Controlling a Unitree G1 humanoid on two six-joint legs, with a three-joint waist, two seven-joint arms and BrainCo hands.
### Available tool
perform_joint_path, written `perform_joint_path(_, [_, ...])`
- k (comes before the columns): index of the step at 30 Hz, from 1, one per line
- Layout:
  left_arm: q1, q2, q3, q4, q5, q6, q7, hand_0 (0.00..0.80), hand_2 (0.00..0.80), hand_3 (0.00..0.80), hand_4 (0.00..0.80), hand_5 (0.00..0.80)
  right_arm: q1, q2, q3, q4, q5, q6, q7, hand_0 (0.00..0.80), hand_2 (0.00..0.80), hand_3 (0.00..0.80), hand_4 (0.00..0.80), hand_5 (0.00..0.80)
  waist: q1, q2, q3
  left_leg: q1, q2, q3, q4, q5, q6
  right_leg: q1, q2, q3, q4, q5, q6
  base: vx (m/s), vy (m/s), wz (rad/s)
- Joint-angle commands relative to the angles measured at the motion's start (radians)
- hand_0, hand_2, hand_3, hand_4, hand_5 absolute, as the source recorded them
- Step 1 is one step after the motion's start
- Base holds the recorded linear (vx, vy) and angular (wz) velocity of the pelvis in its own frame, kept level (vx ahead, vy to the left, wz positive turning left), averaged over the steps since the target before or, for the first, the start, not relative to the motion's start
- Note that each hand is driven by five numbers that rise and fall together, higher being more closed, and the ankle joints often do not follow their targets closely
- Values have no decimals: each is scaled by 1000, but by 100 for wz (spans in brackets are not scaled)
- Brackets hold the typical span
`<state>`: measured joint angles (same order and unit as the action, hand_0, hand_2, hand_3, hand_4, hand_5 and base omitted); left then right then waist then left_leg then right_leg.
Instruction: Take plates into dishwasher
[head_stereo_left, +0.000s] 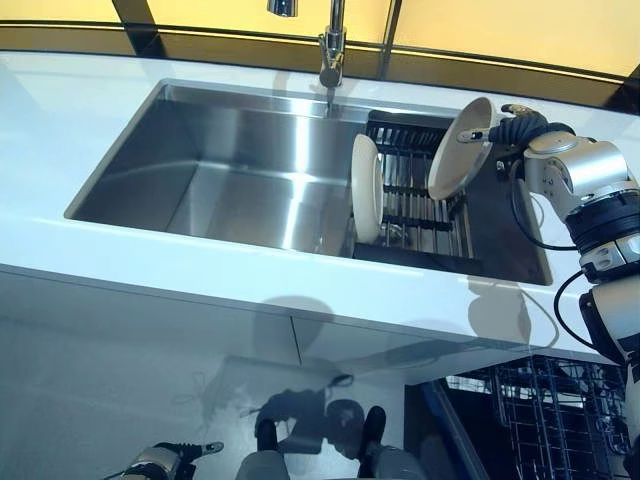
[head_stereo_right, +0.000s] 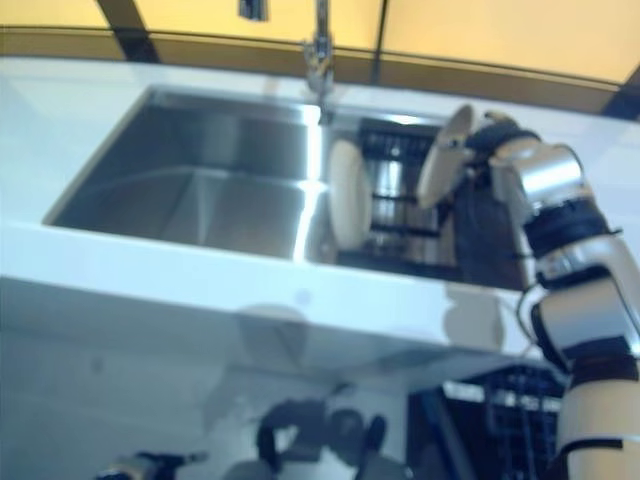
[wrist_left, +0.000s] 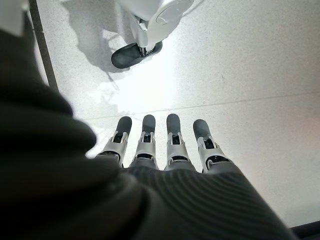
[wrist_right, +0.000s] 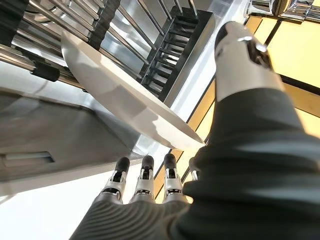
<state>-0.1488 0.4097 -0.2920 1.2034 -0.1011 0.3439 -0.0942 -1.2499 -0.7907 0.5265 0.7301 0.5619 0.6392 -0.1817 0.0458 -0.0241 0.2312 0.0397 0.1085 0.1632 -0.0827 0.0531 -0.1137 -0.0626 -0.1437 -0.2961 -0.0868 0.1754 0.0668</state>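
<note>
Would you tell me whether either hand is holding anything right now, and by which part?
The right hand holds nothing: it is open beside a white plate's upper rim, over the sink's rack. The left hand holds nothing.

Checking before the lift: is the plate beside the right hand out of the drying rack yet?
Not yet. The plate, beside the open right hand, is tilted in the rack; another plate stands in it.

A white tabletop (head_stereo_left: 60, 120) surrounds a steel sink (head_stereo_left: 220, 170), where a dark rack (head_stereo_left: 420, 215) holds two white plates.
</note>
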Motion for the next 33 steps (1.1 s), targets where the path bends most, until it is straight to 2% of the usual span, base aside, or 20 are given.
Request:
perform_joint_path(1, [-56,31,-47,38,-12,22,9,0,0,0,0,0,-90,-28,41,28,-21,-13,-13,0,0,0,0,0,22,-27,23,-80,-1,-19,-5,47,-13,75,-36,35,0,-83,89,0,0,0])
perform_joint_path(18, [-72,24,-50,29,-51,40,12,0,0,0,0,0,-74,-11,28,14,-23,6,-32,0,0,0,0,0,17,-19,55,-99,-7,-20,-5,50,-9,50,-41,41,0,-73,89,-2,12,0])
perform_joint_path(31, [-85,23,-47,31,-81,60,9,0,0,0,0,0,-84,-12,30,18,-12,-11,-54,0,0,0,0,0,19,-15,100,-122,-7,-26,-5,55,-5,21,-45,43,10,-67,90,-1,19,0])
perform_joint_path(32, [-87,23,-49,31,-87,62,9,0,0,0,0,0,-86,-12,29,18,-13,-19,-59,361,361,361,361,361,19,-15,103,-125,-7,-26,-5,56,-5,18,-44,44,10,-67,90,-14,49,0])
perform_joint_path(33, [-85,22,-48,30,-90,63,9,0,0,0,0,0,-87,-12,30,14,-7,-26,-72,530,530,530,530,530,20,-13,105,-127,-7,-26,-5,57,-5,17,-45,43,10,-66,90,-6,46,0])
